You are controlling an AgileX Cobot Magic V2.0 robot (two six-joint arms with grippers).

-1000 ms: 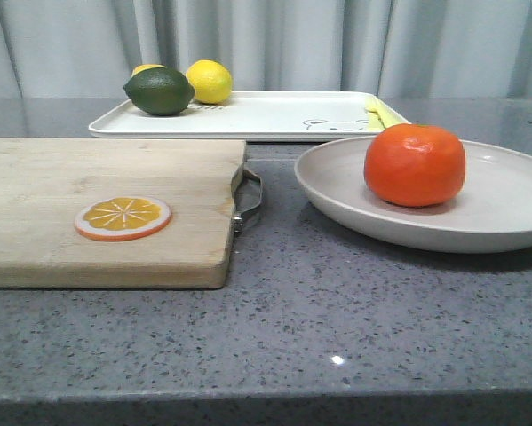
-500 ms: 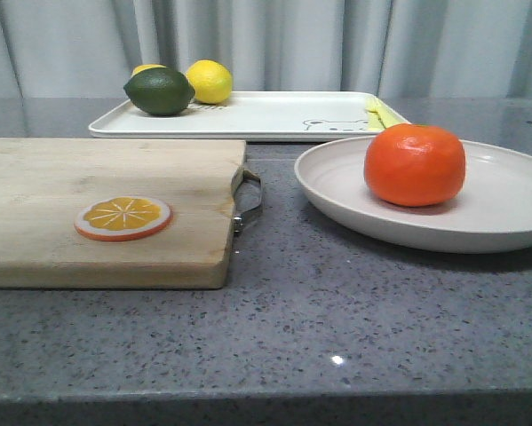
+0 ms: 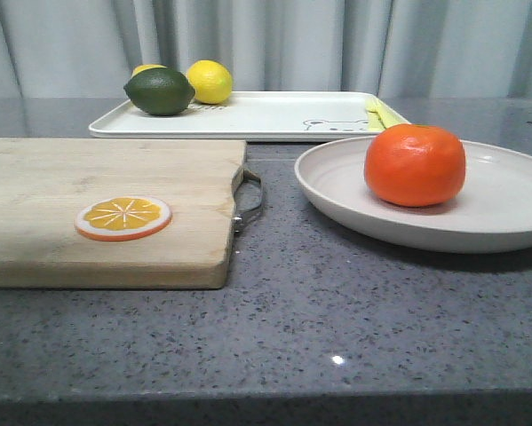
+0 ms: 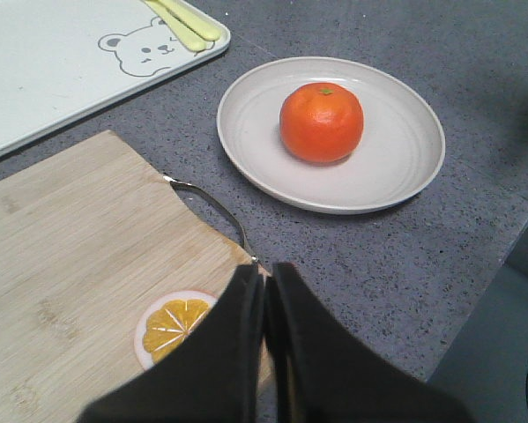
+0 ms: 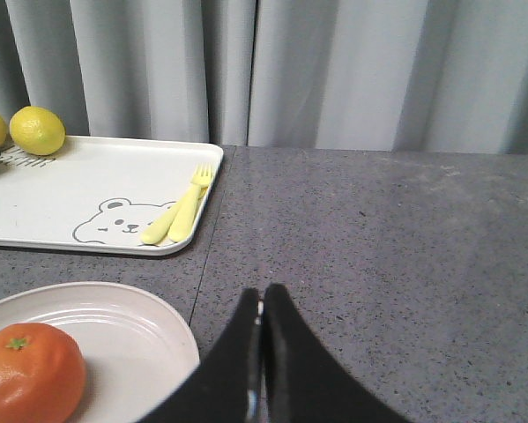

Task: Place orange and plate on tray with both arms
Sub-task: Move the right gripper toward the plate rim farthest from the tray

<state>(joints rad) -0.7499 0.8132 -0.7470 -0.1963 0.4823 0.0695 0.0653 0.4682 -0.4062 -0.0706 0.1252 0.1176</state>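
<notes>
The red-orange orange (image 3: pixel 415 165) (image 4: pixel 321 122) (image 5: pixel 27 372) sits in the beige plate (image 3: pixel 505 200) (image 4: pixel 396 167) (image 5: pixel 136 335) on the grey counter at the right. Behind it lies the white tray (image 3: pixel 266 115) (image 4: pixel 43 62) (image 5: pixel 78 189) with a bear-face drawing. My left gripper (image 4: pixel 265 275) hangs shut and empty above the cutting board's corner, apart from the plate. Beside the plate's rim, my right gripper (image 5: pixel 262 295) is shut with nothing in it. Neither gripper shows in the front view.
A wooden cutting board (image 3: pixel 88 209) (image 4: pixel 61 264) with a metal handle (image 3: pixel 250 197) and an orange slice (image 3: pixel 123 217) (image 4: pixel 174 323) lies at the left. On the tray rest a lime (image 3: pixel 159 91), a lemon (image 3: pixel 210 81) (image 5: pixel 37 129) and yellow cutlery (image 5: pixel 180 216) (image 4: pixel 184 19). Curtains hang behind.
</notes>
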